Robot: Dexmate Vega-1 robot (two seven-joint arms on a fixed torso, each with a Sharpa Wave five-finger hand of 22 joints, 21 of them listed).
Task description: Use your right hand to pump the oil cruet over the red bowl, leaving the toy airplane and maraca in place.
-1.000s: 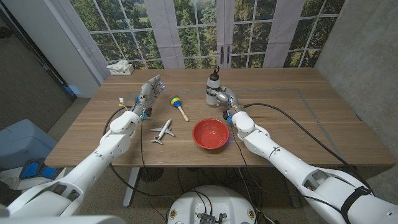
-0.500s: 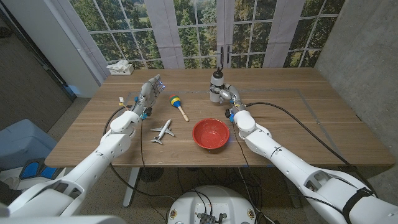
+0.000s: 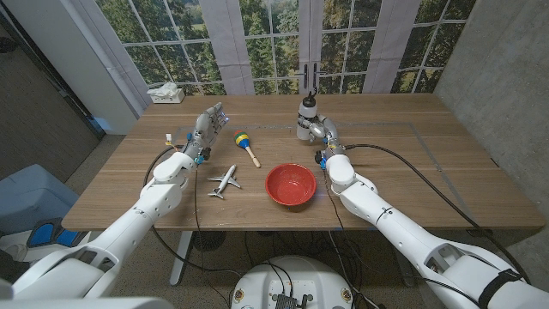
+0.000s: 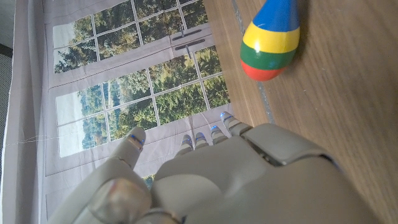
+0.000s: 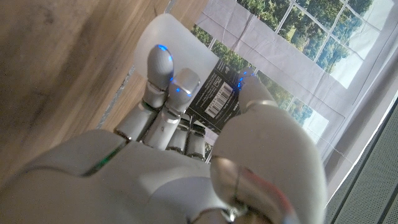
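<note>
The oil cruet [image 3: 306, 116], a white bottle with a black pump top, is lifted off the table behind the red bowl [image 3: 291, 184], tilted slightly. My right hand [image 3: 319, 130] grips its body; in the right wrist view the fingers [image 5: 163, 84] wrap the cruet [image 5: 186, 68] and its barcode label. The toy airplane [image 3: 225, 181] lies left of the bowl. The striped maraca [image 3: 245, 146] lies behind the airplane, also seen as the maraca [image 4: 271, 37] ahead of my left hand [image 4: 211, 180]. My left hand [image 3: 204, 129] stands with fingers apart, holding nothing, left of the maraca.
A tissue box [image 3: 166, 93] sits at the table's far left corner. A small white object [image 3: 167, 137] lies near my left hand. A cable [image 3: 403, 167] runs across the table right of the bowl. Windows stand behind the table.
My right hand has raised the cruet off the table and carried it slightly right and back. The left hand, airplane, maraca and bowl have stayed put.
</note>
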